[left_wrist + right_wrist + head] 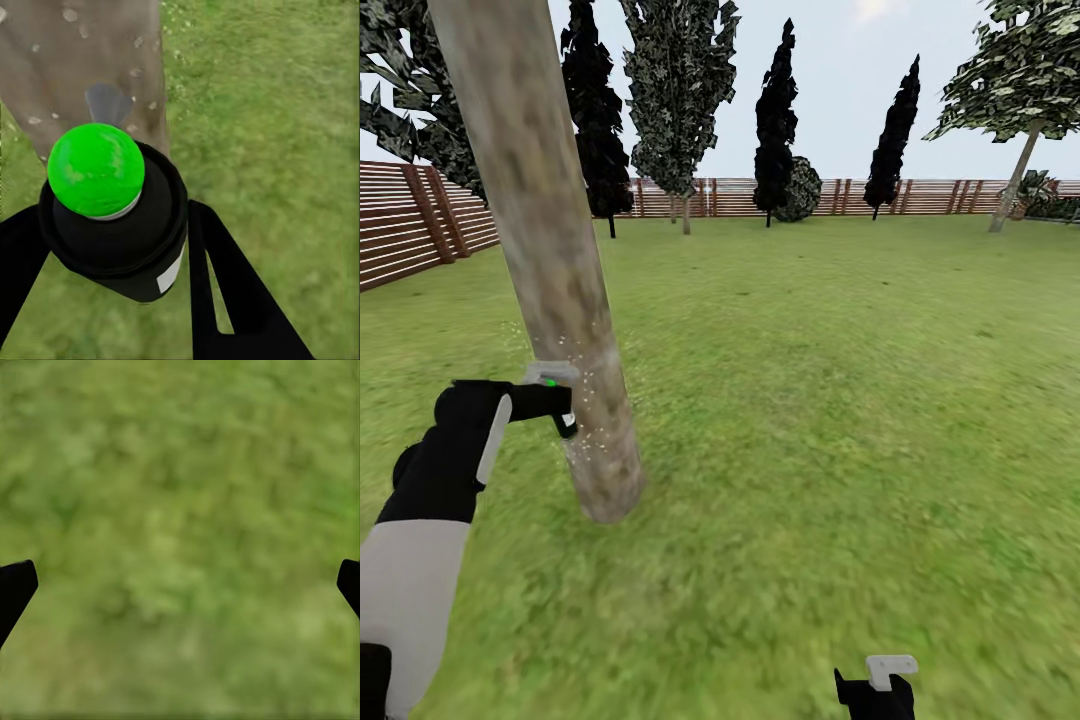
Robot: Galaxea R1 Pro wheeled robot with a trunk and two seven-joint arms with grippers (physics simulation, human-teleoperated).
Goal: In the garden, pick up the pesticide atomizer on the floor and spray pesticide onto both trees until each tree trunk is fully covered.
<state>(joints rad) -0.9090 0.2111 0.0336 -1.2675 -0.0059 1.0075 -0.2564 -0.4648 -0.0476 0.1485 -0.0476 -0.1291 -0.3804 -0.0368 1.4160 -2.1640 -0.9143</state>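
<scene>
Drift is my worry: with my left gripper (112, 247) clamped on the pesticide atomizer (112, 217), its green top just beside the speckled tree trunk (550, 270), a slight swing could waste pesticide on the grass (840, 400), while my right gripper (180, 585) hangs spread apart.
</scene>
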